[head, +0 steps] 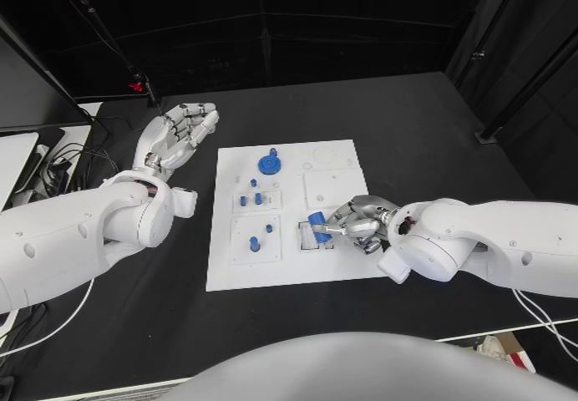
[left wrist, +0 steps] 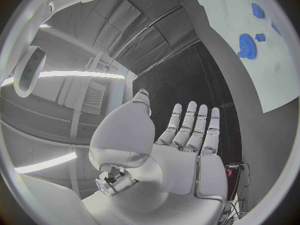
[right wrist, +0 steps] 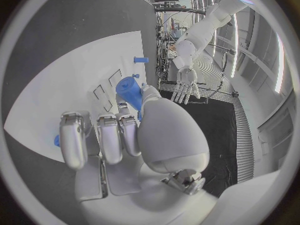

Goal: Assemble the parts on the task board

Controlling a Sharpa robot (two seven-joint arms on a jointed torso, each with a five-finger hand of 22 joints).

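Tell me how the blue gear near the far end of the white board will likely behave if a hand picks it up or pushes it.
The blue gear looks like stiff moulded plastic, so it probably won't flex. It is small, so likely light. Lying flat on the task board, it would probably slide rather than tip; its toothed rim should give fingers some purchase, while set on edge it could roll.

Smooth white arms, each ending in a segmented robot hand (head: 179, 134).

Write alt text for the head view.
The right hand holds a blue part over the near right of the white task board. The left hand hovers open over the black table, left of the board, whose far part holds a blue gear.
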